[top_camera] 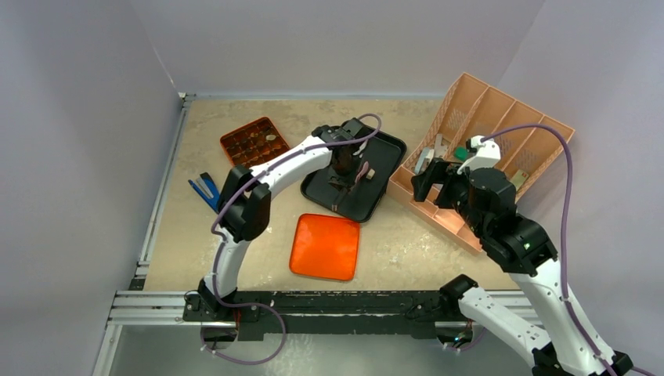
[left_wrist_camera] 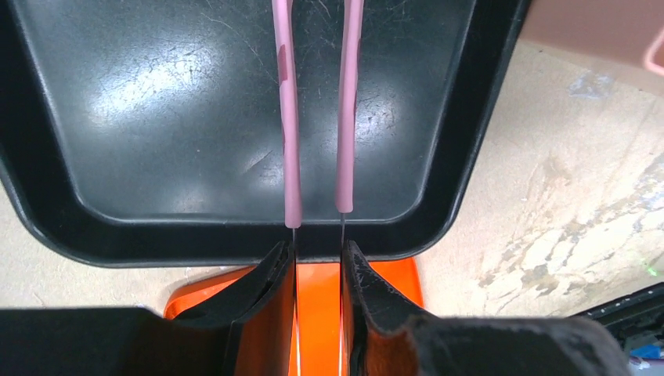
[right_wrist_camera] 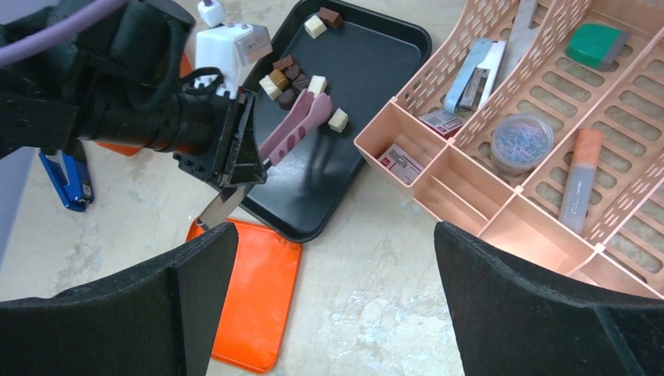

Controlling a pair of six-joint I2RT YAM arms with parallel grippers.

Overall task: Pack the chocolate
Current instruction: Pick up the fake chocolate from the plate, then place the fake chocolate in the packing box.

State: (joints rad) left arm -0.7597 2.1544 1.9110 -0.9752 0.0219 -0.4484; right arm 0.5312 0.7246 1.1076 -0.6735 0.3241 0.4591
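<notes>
My left pincer (left_wrist_camera: pixel 317 274) is closed on pink tongs (left_wrist_camera: pixel 291 117), gripping their metal shanks. The tong arms reach out low over the black tray (left_wrist_camera: pixel 156 94). My right pincer (right_wrist_camera: pixel 335 235) is spread wide and holds nothing, hanging above the bench (right_wrist_camera: pixel 376 313) between the tray and the peach organizer (right_wrist_camera: pixel 470 227).

Most of the chocolate (right_wrist_camera: pixel 286 78) is in the black tray:
- A cluster of dark, mid-brown and cream cubes sits at the tong tips.
- One cream cube lies just beside the tips.
- A cream and a brown piece sit together near the tray's far corner.

I can't tell if a piece is pinched in the tongs.

The orange compartmented box (top_camera: pixel 252 141) sits left of the tray, a little apart. There's a pale spot in one cell, and the others are too small to read. Its flat orange lid (top_camera: pixel 325 247) lies on the bench, touching the tray's near edge.

The organizer's compartments hold a grey stapler (right_wrist_camera: pixel 470 74), a green item (right_wrist_camera: pixel 595 43), a round tub of paper clips (right_wrist_camera: pixel 521 141), an orange-capped stick (right_wrist_camera: pixel 583 180) and small boxes (right_wrist_camera: pixel 399 160). A blue stapler (right_wrist_camera: pixel 66 176) lies loose on the bench.
</notes>
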